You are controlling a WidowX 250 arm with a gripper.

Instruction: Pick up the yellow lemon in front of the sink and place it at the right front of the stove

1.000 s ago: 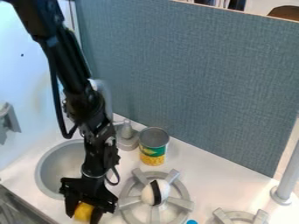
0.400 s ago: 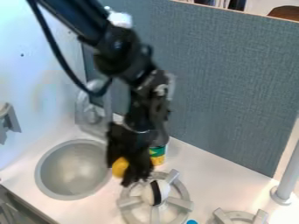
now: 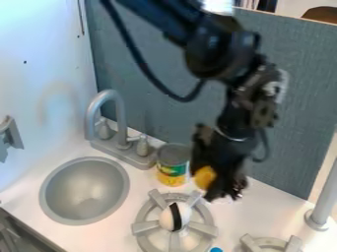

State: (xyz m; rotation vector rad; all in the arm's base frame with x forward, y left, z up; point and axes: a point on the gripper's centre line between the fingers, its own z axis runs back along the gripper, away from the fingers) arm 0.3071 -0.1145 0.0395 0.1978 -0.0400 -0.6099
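A grey round sink basin [image 3: 84, 191] is set in the white countertop [image 3: 245, 216], with a curved faucet [image 3: 121, 115] behind it. Beside the faucet base stands a food can [image 3: 172, 170] with a green-and-yellow label. On the nearer burner grate [image 3: 145, 227] sits a rounded white object with a black stripe [image 3: 169, 218]; another grate [image 3: 270, 242] is partly visible to its right. A blue-grey textured panel [image 3: 154, 69] stands behind

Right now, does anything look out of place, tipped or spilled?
A black-and-white ball sits directly on the burner, an odd spot. Otherwise nothing stands out: the can stands upright, the gripper holds something yellow, and no spill shows.
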